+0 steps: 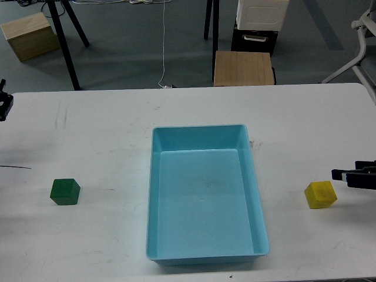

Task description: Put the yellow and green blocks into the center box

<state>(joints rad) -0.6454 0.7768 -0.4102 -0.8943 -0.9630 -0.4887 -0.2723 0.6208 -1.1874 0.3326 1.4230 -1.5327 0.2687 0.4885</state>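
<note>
The blue box (205,200) is sitting in the middle of the tabletop (106,135), near the front edge, with nothing in it, so both blocks can go in from either side. The green block (64,191) is lying by the left edge. The yellow block (321,194) is lying by the right edge. The right fingers (346,175) are pointing at the yellow block, just beside it, not touching; they are looking close together. The left gripper (4,104) is barely showing, so I cannot tell about it.
</note>
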